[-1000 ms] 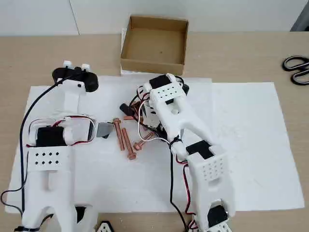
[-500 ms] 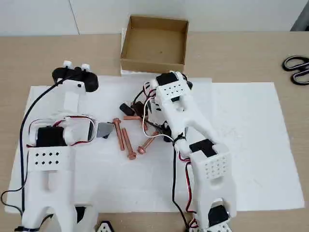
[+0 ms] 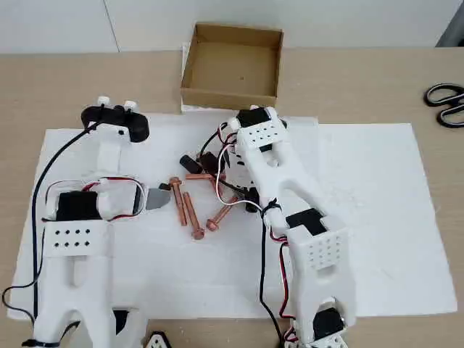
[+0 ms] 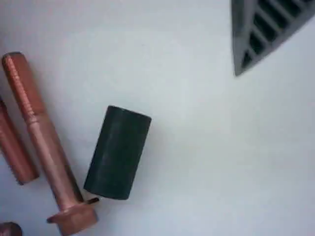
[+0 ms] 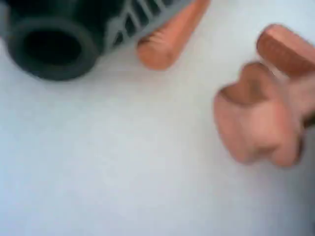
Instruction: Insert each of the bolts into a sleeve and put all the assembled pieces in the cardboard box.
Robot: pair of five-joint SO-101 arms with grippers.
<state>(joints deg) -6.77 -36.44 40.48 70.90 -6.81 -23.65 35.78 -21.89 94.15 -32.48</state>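
Note:
Several copper bolts lie on the white paper: one bolt by my left gripper, a second bolt beside it, a third bolt near my right arm. In the left wrist view a black sleeve lies flat beside a bolt; one grey fingertip hovers apart from it, open. Another black sleeve is held in my right gripper. In the right wrist view that sleeve rests against a ribbed finger, with a bolt tip and a bolt head close by.
The open cardboard box stands at the back, just beyond the paper's far edge. Black scissors lie at the far right on the wooden table. Red and white cables hang from my right arm over the bolts.
My right arm has shifted slightly to the right and toward the back. The left arm, bolts and sleeves have hardly moved.

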